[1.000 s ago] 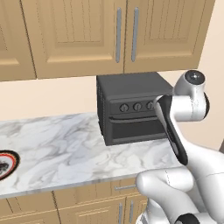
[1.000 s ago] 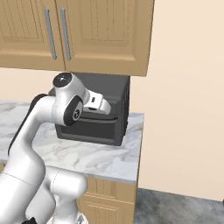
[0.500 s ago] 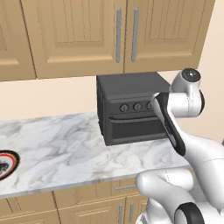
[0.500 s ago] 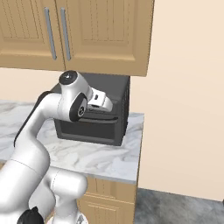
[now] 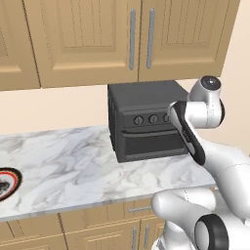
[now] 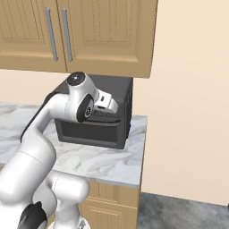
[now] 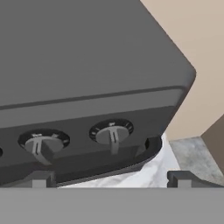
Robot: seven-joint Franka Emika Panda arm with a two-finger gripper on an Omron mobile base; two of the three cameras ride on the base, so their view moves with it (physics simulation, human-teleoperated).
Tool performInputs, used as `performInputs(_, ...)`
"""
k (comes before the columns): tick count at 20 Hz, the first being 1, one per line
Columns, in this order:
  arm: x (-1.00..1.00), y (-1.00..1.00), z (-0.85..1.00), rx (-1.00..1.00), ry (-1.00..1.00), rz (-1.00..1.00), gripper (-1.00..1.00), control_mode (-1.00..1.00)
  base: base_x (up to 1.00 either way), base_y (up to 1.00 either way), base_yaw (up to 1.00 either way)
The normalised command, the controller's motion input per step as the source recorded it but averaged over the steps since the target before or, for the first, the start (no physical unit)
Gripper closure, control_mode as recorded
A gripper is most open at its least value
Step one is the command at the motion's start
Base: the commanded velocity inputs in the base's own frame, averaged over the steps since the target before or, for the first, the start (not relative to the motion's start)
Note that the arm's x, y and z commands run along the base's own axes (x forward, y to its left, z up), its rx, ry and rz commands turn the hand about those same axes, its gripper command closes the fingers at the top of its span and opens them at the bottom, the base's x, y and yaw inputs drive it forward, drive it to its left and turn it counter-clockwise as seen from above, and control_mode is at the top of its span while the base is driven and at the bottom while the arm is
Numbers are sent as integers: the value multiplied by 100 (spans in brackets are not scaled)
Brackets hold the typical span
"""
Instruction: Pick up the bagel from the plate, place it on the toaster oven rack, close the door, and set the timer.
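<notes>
A: Your gripper (image 7: 111,178) has swung in tight on the toaster oven (image 5: 144,119) — jaws spread wide, nothing between them, right in front of the knobs (image 7: 110,131).

B: Compared with a second ago, the arm's elbow has pulled in toward the oven front, and the wrist sits closer to the panel.

A: So you're lining up on the oven, by the look of it. The door (image 5: 154,141) reads as shut from the left.

B: And the bagel? I can't make it out — the plate (image 5: 8,184) sits far left at the counter (image 5: 73,166) edge, well away from you.
</notes>
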Motion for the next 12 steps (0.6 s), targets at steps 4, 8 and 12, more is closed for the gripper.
performInputs(4, 12, -11, -18, 3, 0, 0, -100, -100, 0, 0, 0)
performInputs(8, 16, -5, -17, 3, 0, 0, -100, -100, 0, 0, 0)
performInputs(12, 22, 0, -14, 2, 1, 0, -100, -100, 0, 0, 0)
